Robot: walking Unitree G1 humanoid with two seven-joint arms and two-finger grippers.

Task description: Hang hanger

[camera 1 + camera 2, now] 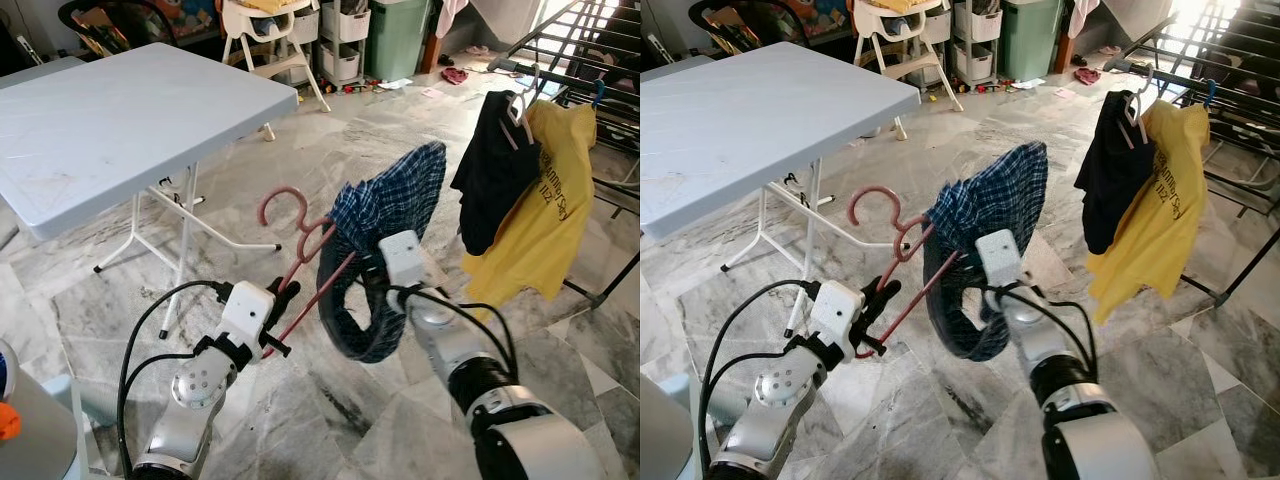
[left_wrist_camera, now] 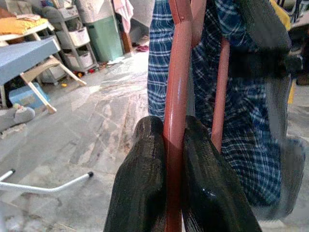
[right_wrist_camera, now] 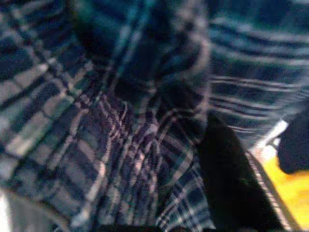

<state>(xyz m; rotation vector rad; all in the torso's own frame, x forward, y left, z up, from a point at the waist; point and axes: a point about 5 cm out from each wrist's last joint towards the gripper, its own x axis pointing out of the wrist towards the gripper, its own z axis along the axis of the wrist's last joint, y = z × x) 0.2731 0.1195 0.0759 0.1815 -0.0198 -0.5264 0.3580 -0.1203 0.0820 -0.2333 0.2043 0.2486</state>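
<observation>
A pink hanger (image 1: pixel 300 262) with its hook (image 1: pixel 283 199) pointing up is clamped at its sloping shoulder by my left gripper (image 1: pixel 281 292), which is shut on it. In the left wrist view both black fingers (image 2: pixel 145 183) press the hanger's bar (image 2: pixel 176 96). A blue plaid garment (image 1: pixel 392 198) is threaded on the hanger and drapes over my right gripper (image 1: pixel 378 262), whose tip is buried in the cloth. The plaid cloth (image 3: pixel 120 121) lies close against the lens in the right wrist view. The drying rack (image 1: pixel 590 60) stands at the far right.
A black garment (image 1: pixel 495 165) on a white hanger and a yellow shirt (image 1: pixel 548 205) on a blue one hang from the rack. A white folding table (image 1: pixel 120 120) stands to the left. A high chair (image 1: pixel 265 30), shelves and a green bin (image 1: pixel 395 35) line the back. Marble floor lies between.
</observation>
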